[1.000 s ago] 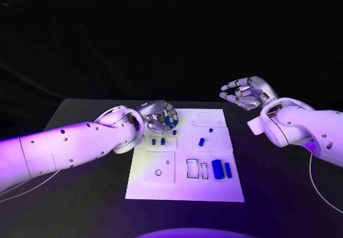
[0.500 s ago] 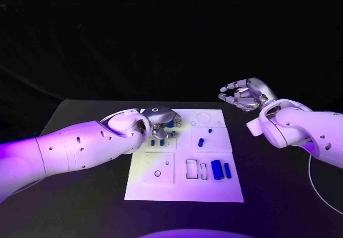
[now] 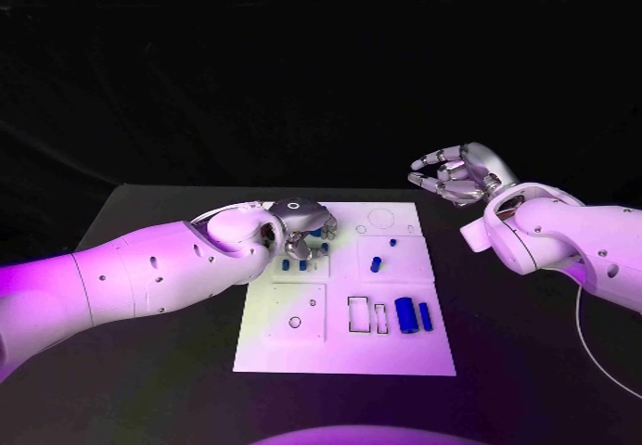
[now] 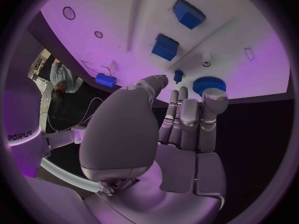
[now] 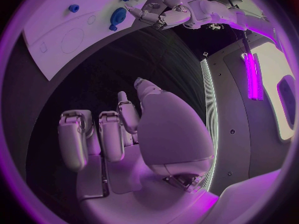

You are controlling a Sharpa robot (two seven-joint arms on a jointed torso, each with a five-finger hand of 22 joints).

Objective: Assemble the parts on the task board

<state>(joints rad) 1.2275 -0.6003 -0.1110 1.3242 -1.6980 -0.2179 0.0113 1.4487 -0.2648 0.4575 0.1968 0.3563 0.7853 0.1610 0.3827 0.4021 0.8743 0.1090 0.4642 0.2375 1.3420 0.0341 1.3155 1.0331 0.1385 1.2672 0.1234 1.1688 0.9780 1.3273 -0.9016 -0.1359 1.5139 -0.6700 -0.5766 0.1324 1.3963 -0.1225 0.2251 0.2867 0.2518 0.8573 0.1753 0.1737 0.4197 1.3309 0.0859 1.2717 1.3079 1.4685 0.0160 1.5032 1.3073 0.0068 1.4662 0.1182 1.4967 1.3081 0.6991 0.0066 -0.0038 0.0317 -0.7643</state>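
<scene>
The white task board (image 3: 345, 352) lies mid-table. My left hand (image 3: 301, 227) hangs low over its far left corner, fingers bent and nothing in its grasp. Just past its fingertips (image 4: 214, 97) a blue gear (image 4: 209, 84) lies on the board beside a small blue peg (image 4: 178, 75); whether they touch I cannot tell. Two blue blocks (image 4: 165, 47) sit beyond. My right hand (image 3: 455, 174) is raised off the board's far right corner, fingers curled in, empty. From the right wrist view the left hand (image 5: 159, 12) and the gear (image 5: 118, 16) are seen.
On the board's right half lie a thick blue cylinder (image 3: 405, 316), a slimmer blue rod (image 3: 426, 317) and two small blue pieces (image 3: 378, 264). Empty rectangular slots (image 3: 361, 315) are next to them. The black table (image 3: 535, 352) surrounds the board.
My left hand has dropped toward the board's far left corner, and its fingers have closed a little. The right hand has barely moved.
</scene>
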